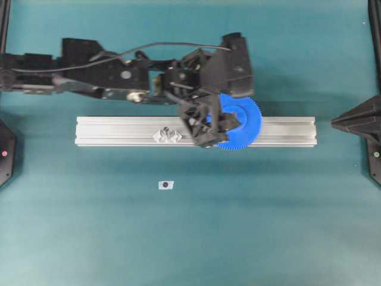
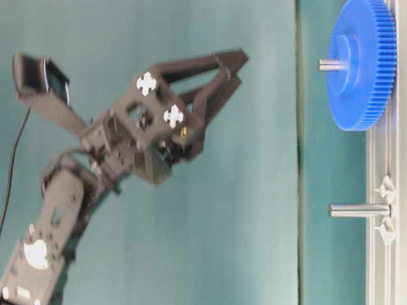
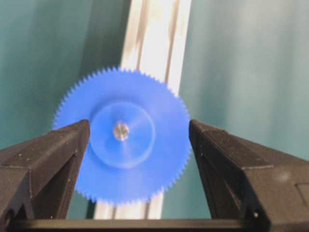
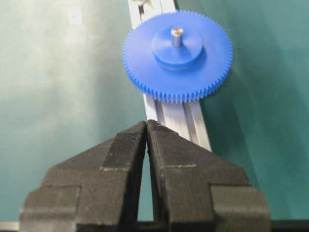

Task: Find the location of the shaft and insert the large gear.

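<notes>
Teal mat. Small white tag (image 1: 166, 185) lies apart from the ribbed aluminium rail (image 1: 119, 131). 1 bare shaft (image 2: 357, 210) stands between clear diamond-shaped mounts (image 1: 168, 135). Right of it, the toothed blue large gear (image 1: 238, 124) sits on the 2nd pin, hub up. Left gripper (image 3: 140, 140) is spread wide above it, released. Right gripper (image 4: 146, 130) is clenched, empty.

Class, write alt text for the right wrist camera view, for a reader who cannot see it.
A large blue gear lies flat on an aluminium rail, with a grey metal shaft poking up through its raised hub. In the foreground the right gripper is shut and empty, apart from the gear, above a teal table.
</notes>
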